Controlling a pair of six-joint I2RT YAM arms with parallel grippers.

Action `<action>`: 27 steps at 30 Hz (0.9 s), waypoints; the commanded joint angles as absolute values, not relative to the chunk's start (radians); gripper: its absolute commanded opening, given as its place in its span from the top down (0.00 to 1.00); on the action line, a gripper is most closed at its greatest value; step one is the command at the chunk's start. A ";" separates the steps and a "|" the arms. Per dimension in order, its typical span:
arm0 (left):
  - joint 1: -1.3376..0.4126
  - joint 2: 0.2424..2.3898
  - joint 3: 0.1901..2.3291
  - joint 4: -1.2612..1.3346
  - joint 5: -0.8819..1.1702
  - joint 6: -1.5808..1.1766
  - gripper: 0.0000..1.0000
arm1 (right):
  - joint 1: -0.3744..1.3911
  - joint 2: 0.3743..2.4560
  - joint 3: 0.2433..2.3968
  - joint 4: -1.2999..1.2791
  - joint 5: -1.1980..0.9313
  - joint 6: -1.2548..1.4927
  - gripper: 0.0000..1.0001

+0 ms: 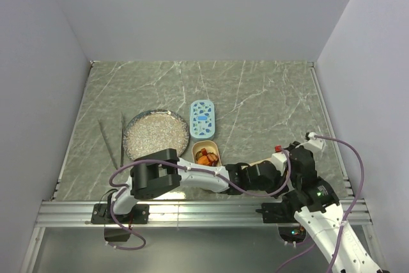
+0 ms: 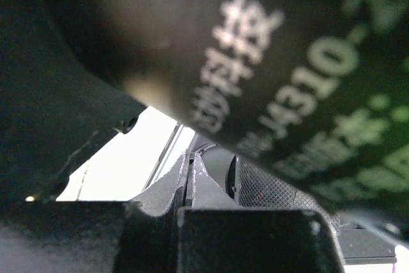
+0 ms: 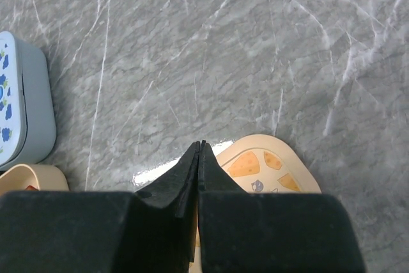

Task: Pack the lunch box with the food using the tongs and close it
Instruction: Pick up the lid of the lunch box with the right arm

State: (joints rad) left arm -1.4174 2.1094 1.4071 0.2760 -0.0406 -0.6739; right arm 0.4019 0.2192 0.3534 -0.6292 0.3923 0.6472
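Note:
The food (image 1: pixel 204 155), orange and reddish chunks, lies in an open beige lunch box tub (image 1: pixel 206 147) just right of the plate. The tub's rim (image 3: pixel 29 176) shows at the lower left of the right wrist view. A beige lid with cheese pictures (image 3: pixel 268 164) lies flat on the table right of the tub. My right gripper (image 3: pixel 200 146) hovers over the lid's left edge, shut, with nothing between its tips. My left gripper (image 2: pixel 190 161) is shut too and empty, stretched right along the near edge. The right arm's black housing (image 2: pixel 268 62) fills its view. The tongs (image 1: pixel 110 139) lie left of the plate.
A round silvery speckled plate (image 1: pixel 156 133) sits left of centre. A light blue patterned box (image 1: pixel 203 118) stands behind the tub, also at the left in the right wrist view (image 3: pixel 19 113). Both arms (image 1: pixel 255 174) crowd together at the near right. White walls enclose the table.

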 commanded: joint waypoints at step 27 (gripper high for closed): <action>-1.348 1.898 0.994 0.336 -0.353 -0.706 1.00 | 0.440 0.414 0.525 -0.302 0.512 0.692 0.86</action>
